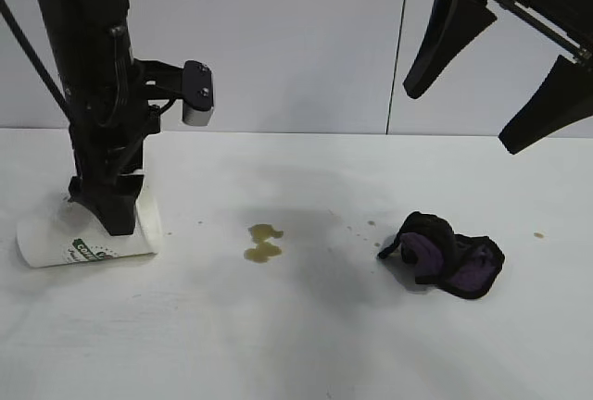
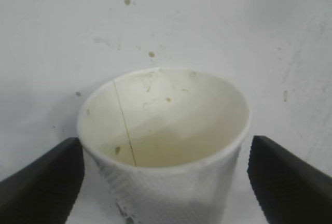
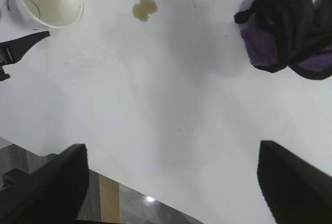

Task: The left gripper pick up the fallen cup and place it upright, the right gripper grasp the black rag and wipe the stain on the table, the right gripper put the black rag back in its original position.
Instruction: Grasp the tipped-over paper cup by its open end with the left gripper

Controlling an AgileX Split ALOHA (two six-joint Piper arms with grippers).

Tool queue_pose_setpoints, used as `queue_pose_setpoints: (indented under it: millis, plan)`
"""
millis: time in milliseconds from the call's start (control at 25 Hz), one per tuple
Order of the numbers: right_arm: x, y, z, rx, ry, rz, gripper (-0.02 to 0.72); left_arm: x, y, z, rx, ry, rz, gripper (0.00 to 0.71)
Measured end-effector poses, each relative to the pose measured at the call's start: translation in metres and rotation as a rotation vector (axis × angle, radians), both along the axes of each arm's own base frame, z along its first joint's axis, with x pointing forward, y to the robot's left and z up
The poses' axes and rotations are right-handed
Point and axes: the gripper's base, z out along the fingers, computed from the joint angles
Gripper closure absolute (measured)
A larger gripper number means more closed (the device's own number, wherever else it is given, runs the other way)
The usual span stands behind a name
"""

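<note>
Cup: white textured paper cup [image 1: 88, 238] lying on its side on white table [image 1: 296, 344].
L gripper [image 2: 165, 175]: black fingers straddling cup, apart.
R gripper [image 1: 491, 67]: hovering high, fingers apart, above black rag w/ purple lining [image 1: 445, 254].

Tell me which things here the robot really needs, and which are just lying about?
Needed: left hand around the fallen cup; right hand, raised and open; black rag; stain; table.
Lying about: tiny brown specks.

Lab: bare white table [image 1: 306, 344], panelled wall [image 1: 306, 39]
</note>
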Motion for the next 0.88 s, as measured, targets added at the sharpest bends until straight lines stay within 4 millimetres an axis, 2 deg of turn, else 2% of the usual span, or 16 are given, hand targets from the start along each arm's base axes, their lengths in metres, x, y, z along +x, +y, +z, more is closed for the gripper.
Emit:
queue_pose_setpoints:
  millis: [120, 280, 400, 640, 880]
  plan:
    - [0.000, 0.000, 0.000, 0.000, -0.001, 0.000, 0.094, 0.003, 0.001, -0.016, 0.029, 0.013, -0.001, 0.093]
    - [0.000, 0.000, 0.000, 0.000, -0.001, 0.000, 0.094, 0.005, 0.000, -0.025, 0.032, 0.016, 0.007, 0.093]
    - [0.000, 0.000, 0.000, 0.000, -0.003, -0.001, 0.094, 0.005, 0.000, -0.026, 0.028, 0.015, 0.018, 0.100]
    - [0.000, 0.000, 0.000, 0.000, -0.005, -0.002, 0.094, 0.004, 0.000, -0.026, 0.031, 0.021, 0.029, 0.189]
    - [0.001, 0.000, 0.000, 0.000, -0.007, -0.003, 0.094, 0.004, 0.000, -0.017, 0.023, 0.008, 0.038, 0.204]
